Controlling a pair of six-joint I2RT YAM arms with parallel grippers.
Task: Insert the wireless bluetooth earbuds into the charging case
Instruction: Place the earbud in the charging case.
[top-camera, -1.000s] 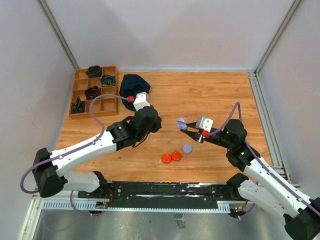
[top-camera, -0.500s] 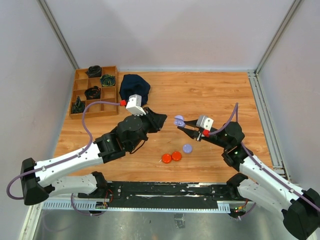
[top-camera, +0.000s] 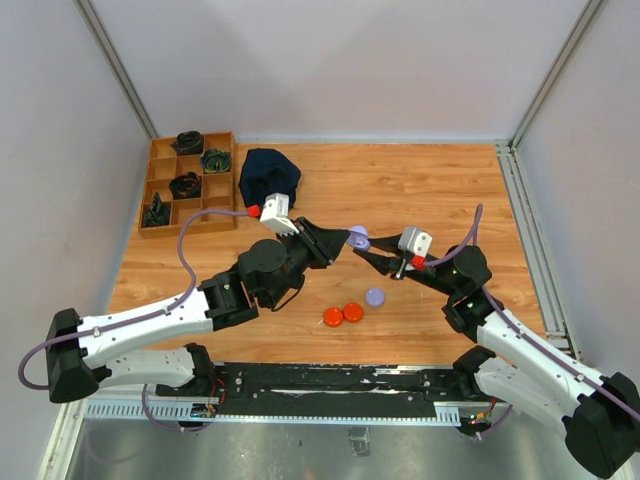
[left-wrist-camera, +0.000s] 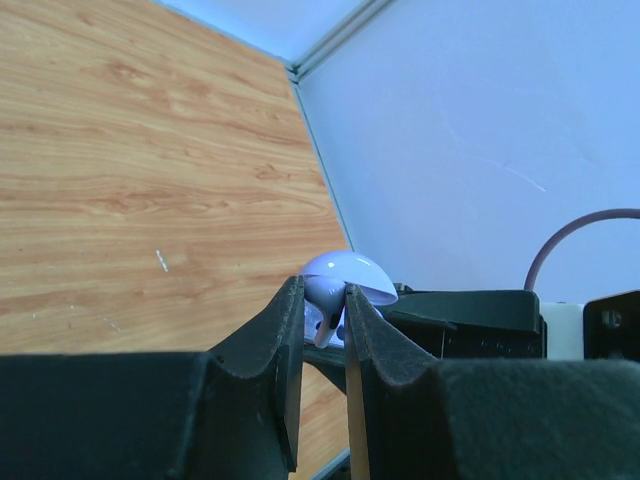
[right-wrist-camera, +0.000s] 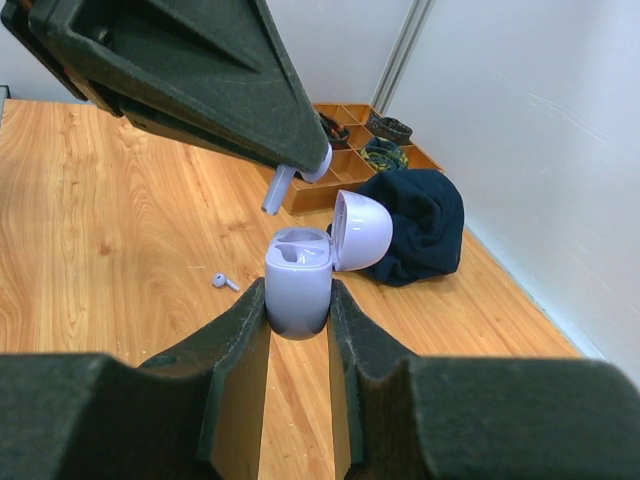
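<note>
Seen from the top external camera, the left gripper (top-camera: 341, 240) and the right gripper (top-camera: 364, 251) meet tip to tip above the middle of the table (top-camera: 430, 190). The lavender charging case (top-camera: 357, 238) sits between them, well clear of every table edge. Bare wood lies open toward the far wall and the right-hand rail. Nearer the arm bases lie two orange discs (top-camera: 343, 315), touching each other, with a lavender disc (top-camera: 375, 297) just beside them. A dark blue cloth (top-camera: 270, 175) lies near the far left, next to a wooden organizer tray (top-camera: 168, 205) at the left edge.

At the left wrist, the left gripper (left-wrist-camera: 324, 305) is clenched on the held earbud (left-wrist-camera: 323, 328), whose pale stem shows in the narrow slit between the fingers. The case's domed lid (left-wrist-camera: 350, 275) is right at the fingertips, with open board behind on the left.

At the right wrist, the right gripper (right-wrist-camera: 298, 305) clamps the charging case (right-wrist-camera: 298, 285) upright, with its lid (right-wrist-camera: 362, 228) swung open to the right. The left gripper (right-wrist-camera: 300, 165) hangs just above it, and the held earbud (right-wrist-camera: 278, 188) points down, close to the case's mouth but not in it. A loose earbud (right-wrist-camera: 224, 282) lies on the wood left of the case, apart from it. The cloth (right-wrist-camera: 420, 225) and tray (right-wrist-camera: 350, 160) are beyond, by the wall.
</note>
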